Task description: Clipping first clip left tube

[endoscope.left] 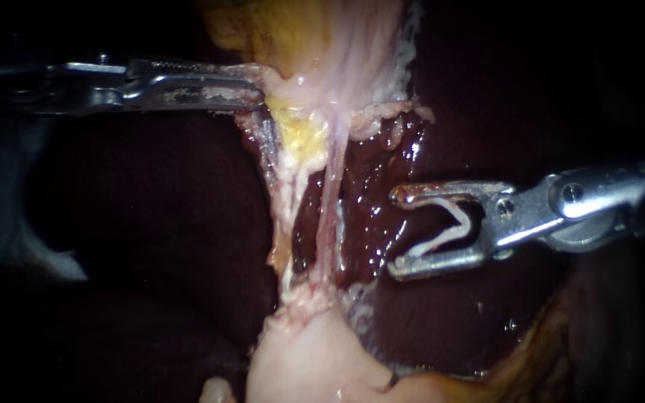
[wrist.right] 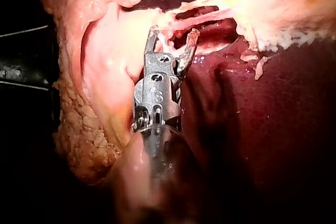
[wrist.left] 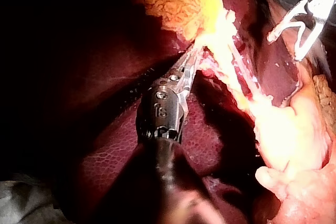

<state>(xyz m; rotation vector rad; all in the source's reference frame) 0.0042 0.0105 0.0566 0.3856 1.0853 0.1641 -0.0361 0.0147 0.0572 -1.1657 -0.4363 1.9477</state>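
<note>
Off to the right of the left tube, apart from it — right instrument, pincer wide, holding an open clip | left instrument — pincer clamped on pale tissue, tips buried from sight.

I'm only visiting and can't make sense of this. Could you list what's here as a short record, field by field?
left instrument: jaws shut on pale tissue above the tubes
right instrument: jaws wide apart, holding an open white clip between them
left tube: stretched taut, no clip on it
right tube: thinner strand beside it, also unclipped
clip to tubes: apart, touching neither
liver: dark red, behind the tubes
</note>
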